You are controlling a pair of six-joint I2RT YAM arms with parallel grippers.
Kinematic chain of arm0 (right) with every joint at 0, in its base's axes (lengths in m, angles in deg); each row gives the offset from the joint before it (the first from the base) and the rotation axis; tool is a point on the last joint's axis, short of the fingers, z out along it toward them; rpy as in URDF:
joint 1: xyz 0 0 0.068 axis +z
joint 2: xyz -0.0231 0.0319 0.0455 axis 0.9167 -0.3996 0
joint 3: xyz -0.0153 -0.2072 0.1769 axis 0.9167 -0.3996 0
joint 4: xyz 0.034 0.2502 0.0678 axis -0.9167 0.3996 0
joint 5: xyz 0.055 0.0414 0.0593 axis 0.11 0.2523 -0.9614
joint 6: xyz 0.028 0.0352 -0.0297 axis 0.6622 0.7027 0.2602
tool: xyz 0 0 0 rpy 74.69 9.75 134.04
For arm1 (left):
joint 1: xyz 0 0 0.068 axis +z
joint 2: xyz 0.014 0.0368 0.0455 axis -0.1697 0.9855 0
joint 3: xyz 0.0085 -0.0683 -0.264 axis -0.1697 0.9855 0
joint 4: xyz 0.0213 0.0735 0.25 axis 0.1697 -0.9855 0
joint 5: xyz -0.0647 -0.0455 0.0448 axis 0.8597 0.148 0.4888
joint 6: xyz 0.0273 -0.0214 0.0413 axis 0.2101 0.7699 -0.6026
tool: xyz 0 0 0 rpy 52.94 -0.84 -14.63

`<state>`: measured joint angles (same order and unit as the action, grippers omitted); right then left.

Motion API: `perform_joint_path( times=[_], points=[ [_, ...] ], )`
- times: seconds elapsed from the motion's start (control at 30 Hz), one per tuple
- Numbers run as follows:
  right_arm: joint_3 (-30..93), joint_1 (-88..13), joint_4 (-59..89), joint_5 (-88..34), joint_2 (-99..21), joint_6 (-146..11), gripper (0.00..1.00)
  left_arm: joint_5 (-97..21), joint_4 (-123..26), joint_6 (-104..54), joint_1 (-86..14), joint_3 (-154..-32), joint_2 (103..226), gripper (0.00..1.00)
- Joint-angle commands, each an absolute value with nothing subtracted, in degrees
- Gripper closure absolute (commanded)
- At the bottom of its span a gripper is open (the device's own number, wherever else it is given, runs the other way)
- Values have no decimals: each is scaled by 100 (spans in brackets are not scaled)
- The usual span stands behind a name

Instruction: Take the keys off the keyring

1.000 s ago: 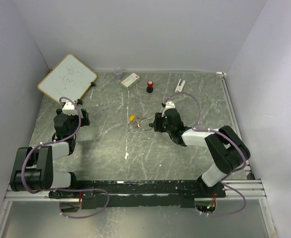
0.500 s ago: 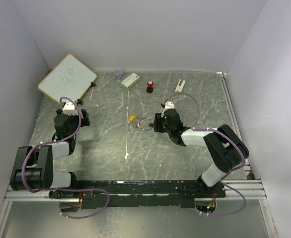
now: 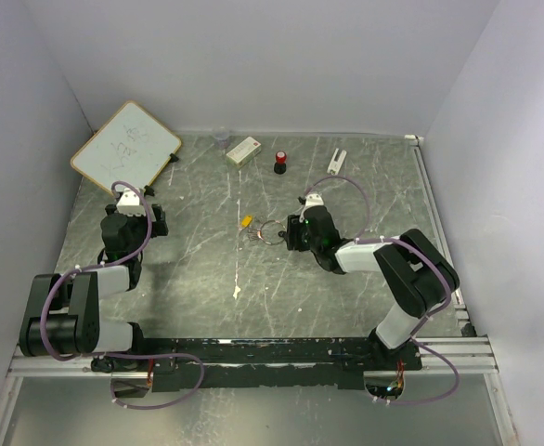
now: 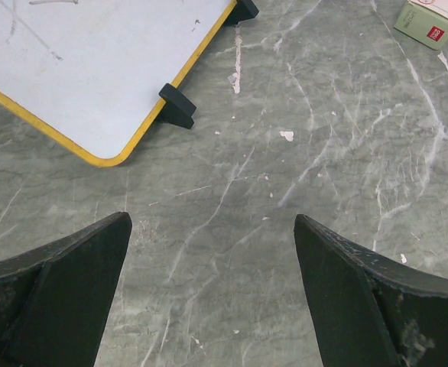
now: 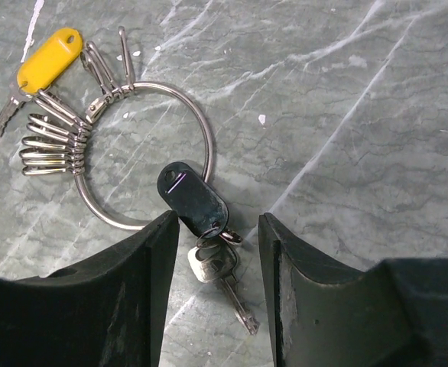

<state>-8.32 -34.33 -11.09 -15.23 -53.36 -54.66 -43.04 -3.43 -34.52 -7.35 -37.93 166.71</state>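
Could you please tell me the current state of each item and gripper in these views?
keyring: flat on the table, keys on it.
yellow-headed key: flat, at the keyring's edge.
silvery clips: bunched on the keyring.
black-headed key: flat, overlapping the keyring's wire, ungripped.
right gripper: open, straddling the black-headed key.
left gripper: open, empty.
whiteboard: resting on black feet, scribbled on.

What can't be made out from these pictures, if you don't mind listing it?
Right wrist view: the black-headed key lies over the keyring wire, so whether it is threaded on is unclear. The fingers of the right gripper hide the table under them.
Top external view: the keys are too small to count.
Left wrist view: frame edges cut off the whiteboard and the box.
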Motion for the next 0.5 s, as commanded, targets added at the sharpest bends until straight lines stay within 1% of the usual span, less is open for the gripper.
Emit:
perform_joint_path(
  times=[0.0, 0.17, 0.3, 0.47],
  points=[
    [-893, -3343, -1087, -1529, -5465, -5437, 55, -4324, -278, -3407, -766, -3989, 16726, 1],
    [-874, -3271, -976, -1430, -5529, -5451, 58, -4363, -265, -3400, -766, -3971, 16700, 1],
    [-894, -3207, -866, -1328, -5559, -5442, 65, -4361, -266, -3399, -766, -3968, 16700, 1],
    [-887, -3147, -773, -1239, -5499, -5439, 87, -4355, -275, -3399, -766, -3976, 16704, 1]
  ],
)
